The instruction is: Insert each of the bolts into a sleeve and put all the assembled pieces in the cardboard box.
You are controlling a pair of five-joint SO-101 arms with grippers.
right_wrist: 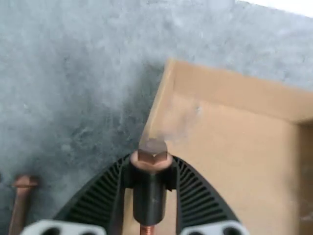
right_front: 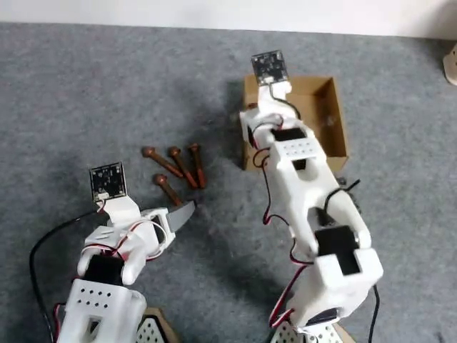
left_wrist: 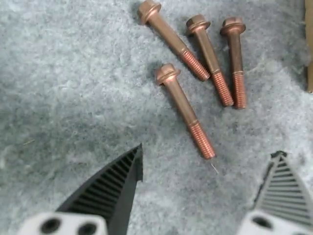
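bolts [left_wrist: 185, 110]: coppery metal, threaded | sleeve [right_wrist: 149, 196]: matt black plastic | box [right_wrist: 234, 147]: matt cardboard | surface [left_wrist: 58, 73]: fuzzy grey cloth

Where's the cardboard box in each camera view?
High view: cardboard box upper right of centre.
Left wrist view: likely the tan sliver at the edge, beyond the bolts.
Right wrist view: just beyond the right pincer and its sleeved bolt.
Shared landmark: the loose bolts.

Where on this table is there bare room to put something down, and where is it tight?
Bare carpet spans the far left, beyond the four bolts; another strip lies right of the cardboard box. Tight: between bolts and box, where the right gripper holds a sleeved bolt at the box's rim.
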